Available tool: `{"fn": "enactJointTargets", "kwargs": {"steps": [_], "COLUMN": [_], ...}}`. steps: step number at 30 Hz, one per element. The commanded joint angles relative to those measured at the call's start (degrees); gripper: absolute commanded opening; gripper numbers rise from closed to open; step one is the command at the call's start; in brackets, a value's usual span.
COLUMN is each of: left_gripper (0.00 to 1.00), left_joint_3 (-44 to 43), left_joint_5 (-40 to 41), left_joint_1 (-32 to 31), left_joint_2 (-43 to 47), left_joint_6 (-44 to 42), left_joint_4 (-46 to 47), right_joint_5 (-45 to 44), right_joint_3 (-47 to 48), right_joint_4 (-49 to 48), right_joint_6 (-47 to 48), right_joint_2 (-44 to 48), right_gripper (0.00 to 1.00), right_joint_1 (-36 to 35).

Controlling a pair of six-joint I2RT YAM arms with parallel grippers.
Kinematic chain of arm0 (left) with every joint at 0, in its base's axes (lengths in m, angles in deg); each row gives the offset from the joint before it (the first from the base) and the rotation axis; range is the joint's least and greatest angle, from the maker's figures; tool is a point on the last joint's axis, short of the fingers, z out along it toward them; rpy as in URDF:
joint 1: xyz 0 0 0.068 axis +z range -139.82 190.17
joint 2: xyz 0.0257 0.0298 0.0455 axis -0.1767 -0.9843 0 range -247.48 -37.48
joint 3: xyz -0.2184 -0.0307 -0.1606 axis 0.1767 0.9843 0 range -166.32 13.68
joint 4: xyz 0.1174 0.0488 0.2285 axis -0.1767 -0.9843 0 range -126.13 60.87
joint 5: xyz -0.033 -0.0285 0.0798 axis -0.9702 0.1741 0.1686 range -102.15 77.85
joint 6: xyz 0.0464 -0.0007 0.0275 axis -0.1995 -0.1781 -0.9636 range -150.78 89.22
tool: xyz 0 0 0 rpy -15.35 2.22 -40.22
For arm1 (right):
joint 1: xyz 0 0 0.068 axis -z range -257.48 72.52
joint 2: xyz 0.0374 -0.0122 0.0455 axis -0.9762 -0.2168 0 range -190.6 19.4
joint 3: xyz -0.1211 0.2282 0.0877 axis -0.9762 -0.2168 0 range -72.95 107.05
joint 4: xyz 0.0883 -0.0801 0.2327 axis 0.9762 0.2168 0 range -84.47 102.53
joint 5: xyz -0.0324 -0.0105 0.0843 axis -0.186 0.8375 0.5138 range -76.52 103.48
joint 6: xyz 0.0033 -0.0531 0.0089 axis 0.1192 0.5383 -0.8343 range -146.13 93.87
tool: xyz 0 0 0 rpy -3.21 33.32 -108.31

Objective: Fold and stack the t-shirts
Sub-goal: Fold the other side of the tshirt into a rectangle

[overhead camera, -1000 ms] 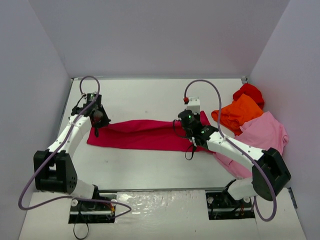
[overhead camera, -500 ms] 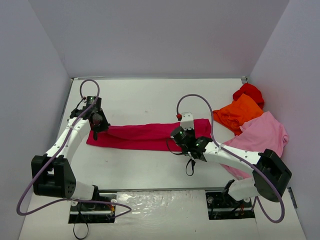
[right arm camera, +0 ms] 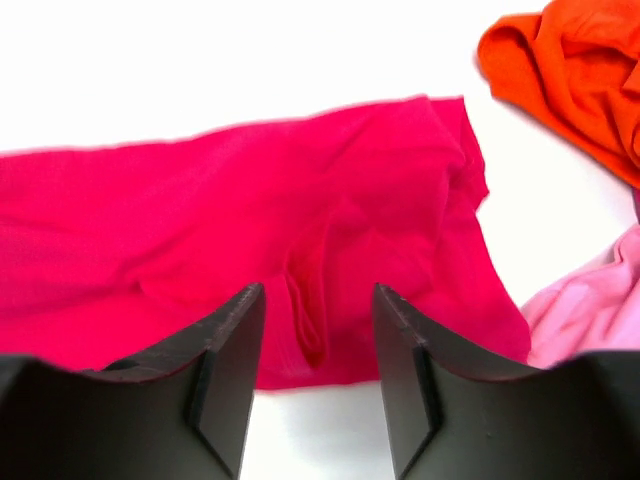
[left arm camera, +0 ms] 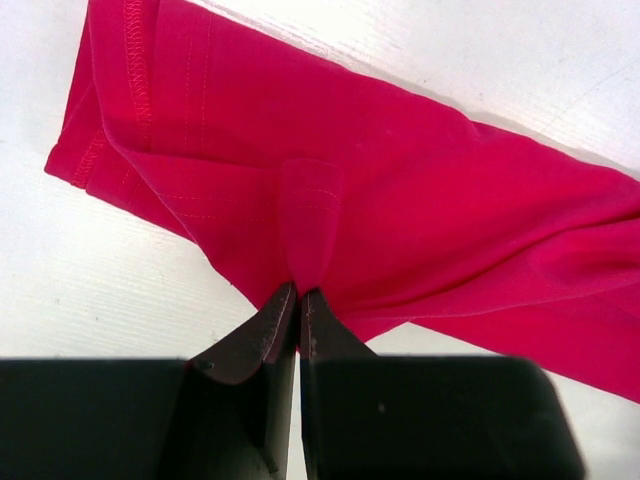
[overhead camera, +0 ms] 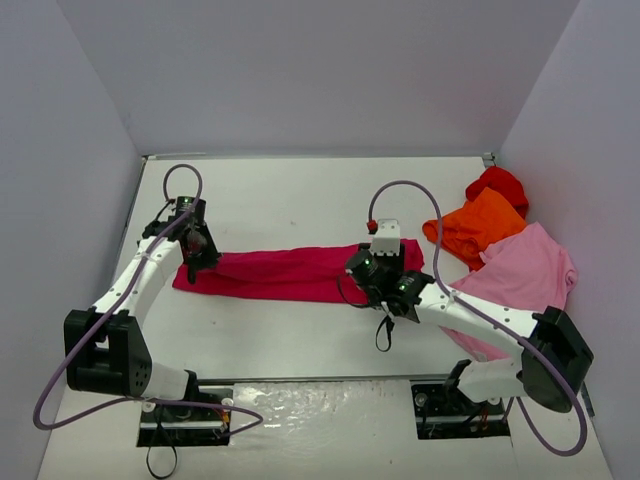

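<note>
Crimson t-shirt (overhead camera: 290,272) lies in a long band on the counter (overhead camera: 300,200); orange t-shirt (overhead camera: 478,228), red t-shirt (overhead camera: 498,184) and pink t-shirt (overhead camera: 525,270) sit off its right end. Left wrist view: left jaws, pressed together, pinch a fold at its edge. Right wrist view: right jaws stand spread over a ridge in it.

White table (overhead camera: 300,190) (evenly lit) between grey walls (overhead camera: 320,70).

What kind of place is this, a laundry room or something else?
Probably a robot test booth: a white tabletop boxed in by plain pale walls, a white left robot arm and right robot arm bolted at its near edge, and a soft crimson-magenta cloth t-shirt stretched between them.
</note>
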Motion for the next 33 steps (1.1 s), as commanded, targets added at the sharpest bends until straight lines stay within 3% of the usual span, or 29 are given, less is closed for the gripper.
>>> {"fn": "enactJointTargets", "kwargs": {"steps": [1, 8, 18, 24, 29, 33], "left_gripper": [0.00, 0.00, 0.00, 0.00, 0.00, 0.00], "left_joint_3": [-1.5, -2.7, -6.7, -7.5, -7.1, -7.2], "left_joint_5": [0.6, 2.4, 6.1, 7.4, 6.1, 5.1], "left_joint_1": [-1.0, -2.5, -3.8, -3.9, -4.0, -4.2], "left_joint_2": [1.9, 2.1, 4.8, 5.9, 4.5, 3.5], "left_joint_6": [-0.6, -1.0, -2.5, -1.9, -1.6, -1.5], "left_joint_4": [-0.1, -3.3, -11.3, -14.2, -13.5, -12.6], "right_joint_5": [2.7, 11.5, 11.9, 9.3, 9.9, 9.9], "right_joint_3": [5.6, 11.3, 11.9, 10.2, 6.8, 4.7], "right_joint_4": [-5.0, -9.5, -7.1, -0.8, 4.5, 9.8], "right_joint_6": [0.9, 2.5, 3.0, 1.0, -1.6, -4.1], "right_joint_2": [-7.5, -19.4, -23.2, -19.5, -12.9, -7.5], "right_gripper": [0.41, 0.43, 0.40, 0.15, 0.00, 0.00], "right_joint_1": [4.7, 6.7, 9.1, 9.0, 8.7, 8.4]}}
